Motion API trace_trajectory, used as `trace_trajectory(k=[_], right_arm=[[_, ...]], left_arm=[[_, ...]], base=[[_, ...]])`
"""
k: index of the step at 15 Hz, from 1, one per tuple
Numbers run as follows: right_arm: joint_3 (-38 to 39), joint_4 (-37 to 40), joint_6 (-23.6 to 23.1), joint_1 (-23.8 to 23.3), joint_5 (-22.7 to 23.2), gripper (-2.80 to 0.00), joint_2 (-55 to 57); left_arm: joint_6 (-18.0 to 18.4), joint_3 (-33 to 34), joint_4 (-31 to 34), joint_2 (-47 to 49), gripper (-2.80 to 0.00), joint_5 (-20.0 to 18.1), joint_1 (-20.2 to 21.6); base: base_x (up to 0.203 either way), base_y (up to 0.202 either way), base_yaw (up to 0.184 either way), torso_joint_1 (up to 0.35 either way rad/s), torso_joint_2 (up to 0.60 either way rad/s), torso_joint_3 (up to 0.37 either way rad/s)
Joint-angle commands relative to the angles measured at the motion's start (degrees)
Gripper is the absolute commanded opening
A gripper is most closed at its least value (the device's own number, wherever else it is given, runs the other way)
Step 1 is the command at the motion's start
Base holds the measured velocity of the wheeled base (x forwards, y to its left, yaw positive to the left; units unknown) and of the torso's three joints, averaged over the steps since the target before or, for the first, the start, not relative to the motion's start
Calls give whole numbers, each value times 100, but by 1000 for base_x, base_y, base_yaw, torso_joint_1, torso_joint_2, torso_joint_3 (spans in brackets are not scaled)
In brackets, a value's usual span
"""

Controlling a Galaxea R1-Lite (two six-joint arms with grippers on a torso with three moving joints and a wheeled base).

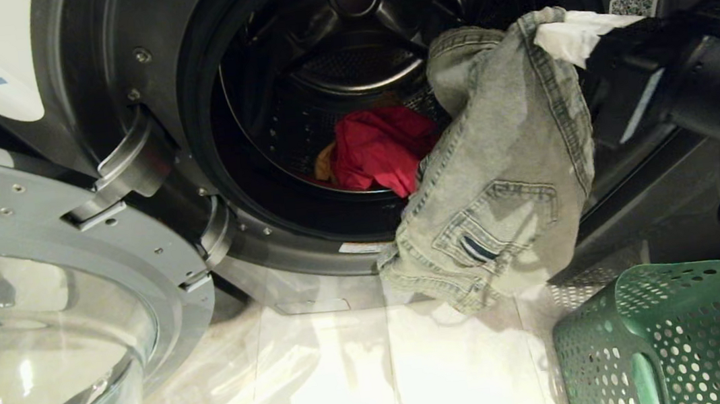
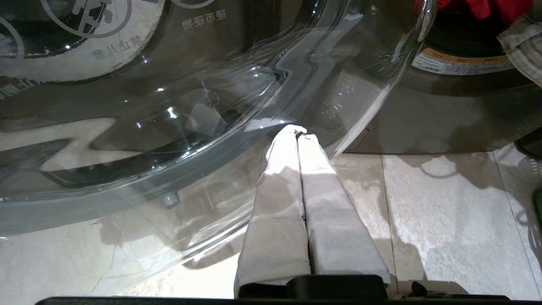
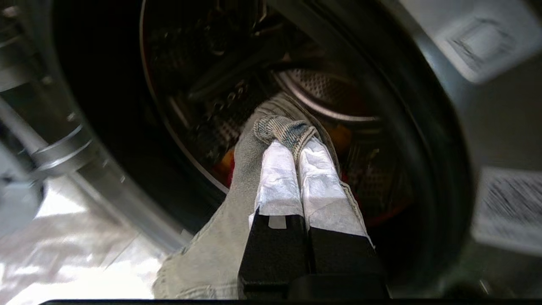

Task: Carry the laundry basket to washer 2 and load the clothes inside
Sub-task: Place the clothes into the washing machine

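Grey-green denim, soft and floppy: in the head view the garment (image 1: 498,166) hangs from your right gripper (image 1: 558,37) at the right edge of the washer (image 1: 135,72) mouth, most of the cloth drooping outside and below the door lip. It looks light but bulky; the pinch is on a bunched edge, so the tail will likely drag on the seal unless you carry it deep. A red piece (image 1: 381,149) with a bit of yellow beside it already lies in the drum. The basket (image 1: 680,335) stands on the floor at lower right, near the machine. The open door (image 1: 63,276) swings out on the left, glass bowl low. Pale glossy tiles (image 1: 353,379), tight room between door and basket.

Left wrist view: left gripper (image 2: 298,131) pressed together, holding nothing, parked just beside the door glass (image 2: 169,127).

Right wrist view: padded fingers (image 3: 277,173) clamped on a denim fold (image 3: 281,127), pointing into the drum.
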Motion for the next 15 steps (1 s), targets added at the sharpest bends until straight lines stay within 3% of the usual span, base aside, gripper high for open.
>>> trace_trajectory(k=[1,10,15], right_arm=[[-243,-501,-154,0,-53,-280,848],[-1165,-2600,-1238,-3,-97,-280,2858],[-2571,-3260,-1733,-267,-57,-280,4246]], left_arm=[[-2,229,-5,0,-280,2,3],[-2,229,-5,0,-280,2,7],[-2,229,-5,0,-280,2,3]], base=[[0,0,0,0,0,0],[0,0,0,0,0,0],[0,0,0,0,0,0]])
